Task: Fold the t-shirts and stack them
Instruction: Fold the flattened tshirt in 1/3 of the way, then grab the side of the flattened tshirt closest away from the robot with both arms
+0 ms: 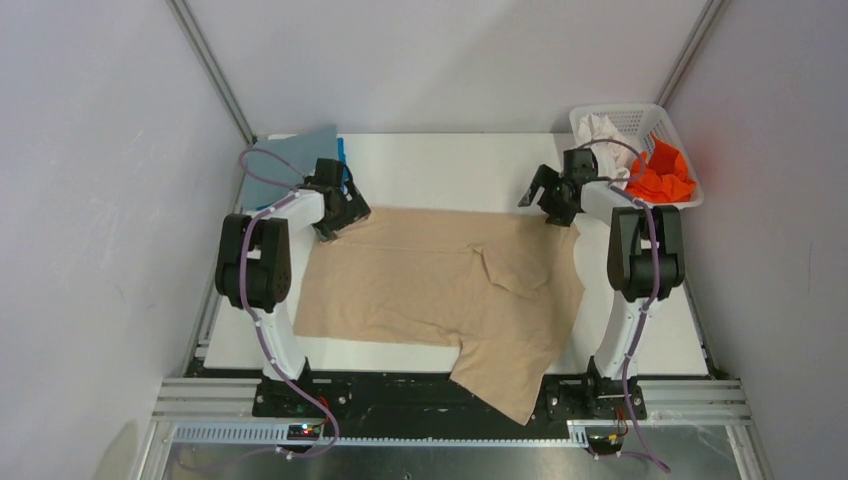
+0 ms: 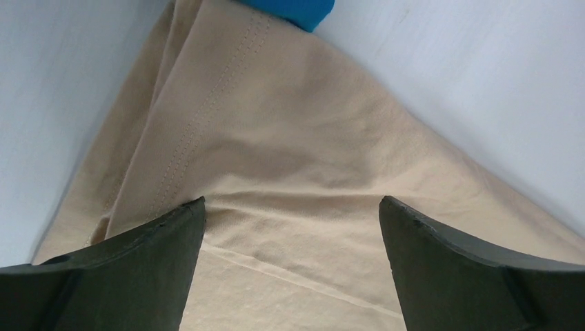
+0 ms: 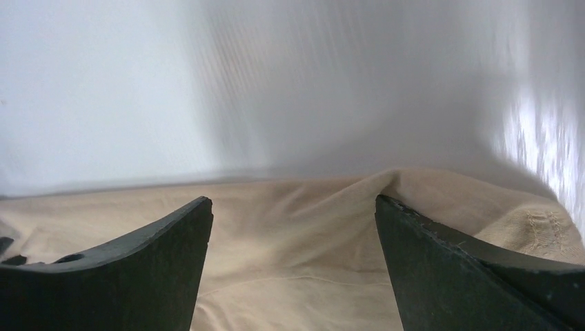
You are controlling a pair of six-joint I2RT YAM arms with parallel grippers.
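The tan t-shirt (image 1: 440,290) lies spread on the white table, and one part of it hangs over the near edge. My left gripper (image 1: 335,226) is open at the shirt's far left corner, with its jaws wide apart over tan cloth (image 2: 290,138) in the left wrist view. My right gripper (image 1: 546,204) is open at the far right corner, just above tan cloth (image 3: 296,227). A folded grey-blue shirt (image 1: 300,155) lies at the back left with a bright blue shirt (image 1: 341,150) under it. A white shirt (image 1: 603,130) and an orange shirt (image 1: 665,175) are in the basket.
A white lattice basket (image 1: 640,108) stands at the table's back right corner. White walls close in the back and both sides. The black arm bases and a metal rail run along the near edge.
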